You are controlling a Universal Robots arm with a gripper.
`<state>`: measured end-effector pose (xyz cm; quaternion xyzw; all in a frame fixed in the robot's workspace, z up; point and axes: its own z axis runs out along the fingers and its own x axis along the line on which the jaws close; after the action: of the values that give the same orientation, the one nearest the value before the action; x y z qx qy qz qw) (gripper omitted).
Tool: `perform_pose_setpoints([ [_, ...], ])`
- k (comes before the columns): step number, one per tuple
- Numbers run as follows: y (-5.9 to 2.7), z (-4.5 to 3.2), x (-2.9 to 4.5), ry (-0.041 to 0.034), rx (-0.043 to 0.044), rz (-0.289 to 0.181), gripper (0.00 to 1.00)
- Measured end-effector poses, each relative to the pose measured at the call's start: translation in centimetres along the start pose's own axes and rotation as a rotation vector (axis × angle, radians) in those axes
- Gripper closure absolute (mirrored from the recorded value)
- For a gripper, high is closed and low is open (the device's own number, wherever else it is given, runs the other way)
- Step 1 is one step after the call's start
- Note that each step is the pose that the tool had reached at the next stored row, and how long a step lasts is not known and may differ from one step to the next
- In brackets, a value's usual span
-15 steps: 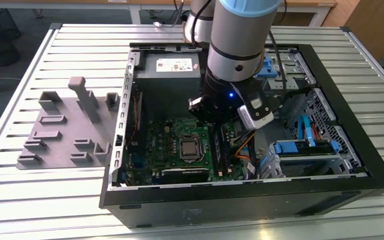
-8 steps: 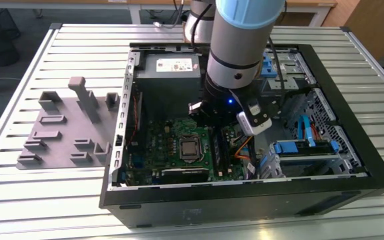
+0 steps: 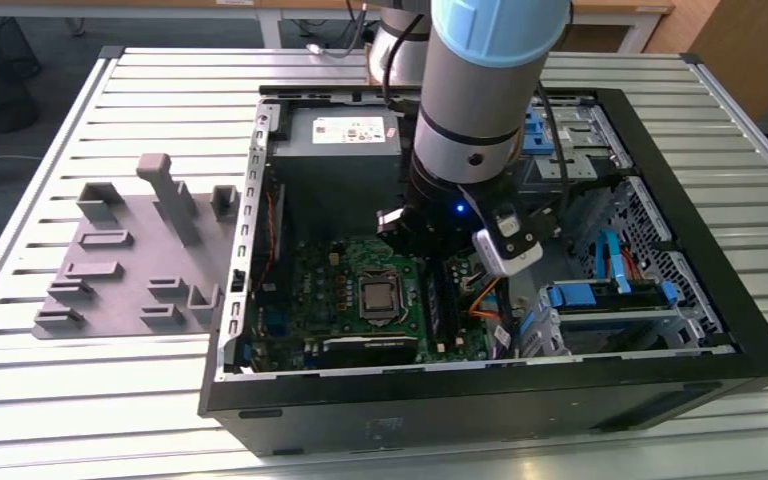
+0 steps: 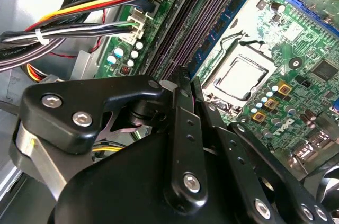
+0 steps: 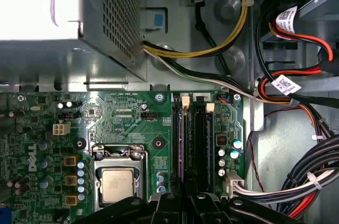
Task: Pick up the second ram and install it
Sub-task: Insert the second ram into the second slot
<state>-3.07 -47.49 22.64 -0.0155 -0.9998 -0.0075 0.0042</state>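
Our end effector [image 4: 183,83] hangs inside the computer case [image 3: 704,240], right over the motherboard's [image 5: 132,123] memory slots [image 5: 193,139]. We cannot tell whether it grips the second ram

Open black PC case [image 3: 704,330] on slatted table [image 3: 131,90]. Green motherboard [image 3: 317,300] inside, silver CPU [image 3: 377,296] at centre. Grey tray [image 3: 131,270] with upright blocks beside case, on exterior view's left. Cable bundle [image 5: 312,176] near board.

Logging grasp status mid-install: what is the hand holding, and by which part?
Cannot be told: the hand sits low over the memory slots, its own body hiding the tip.
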Motion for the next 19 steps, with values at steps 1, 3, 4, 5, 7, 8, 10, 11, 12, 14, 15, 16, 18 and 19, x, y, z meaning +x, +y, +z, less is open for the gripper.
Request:
perform_pose_setpoints([
  [1, 0.0, 0.0, 0.0, 0.0, 0.0, 0.0, 0.86],
  [3, 0.0, 0.01, 0.0, -0.0001, -0.0001, 0.0, 0.86],
  [4, 0.0, 0.01, 0.0, -0.0001, -0.0001, 0.0, 0.86],
  [5, 0.0, 0.01, -0.04, 0.0, 0.0, 0.0, 0.86],
  [7, 0.01, 0.04, -0.28, 0.0, -0.0001, 0.0, 0.86],
  [8, 0.01, 0.08, -0.38, 0.0, -0.0002, 0.0, 0.86],
  [10, 0.01, 0.17, -0.45, 0.0001, -0.0002, 0.0, 0.86],
  [11, 0.01, 0.22, -0.46, 0.0001, -0.0001, 0.0, 0.86],
  [12, 0.01, 0.27, -0.47, 0.0001, -0.0001, 0.0, 0.86],
  [14, 0.01, 0.37, -0.52, 0.0004, -0.0001, 0.0, 0.86],
  [15, 0.0, 0.43, -0.53, 0.0006, -0.0001, 0.0, 0.86],
  [16, 0.0, 0.51, -0.54, 0.0009, -0.0001, 0.0, 0.86],
  [18, 0.0, 0.65, -0.54, 0.0012, -0.0001, 0.0, 0.86],
  [19, -0.01, 0.69, -0.54, 0.0012, 0.0, 0.0, 0.86],
])
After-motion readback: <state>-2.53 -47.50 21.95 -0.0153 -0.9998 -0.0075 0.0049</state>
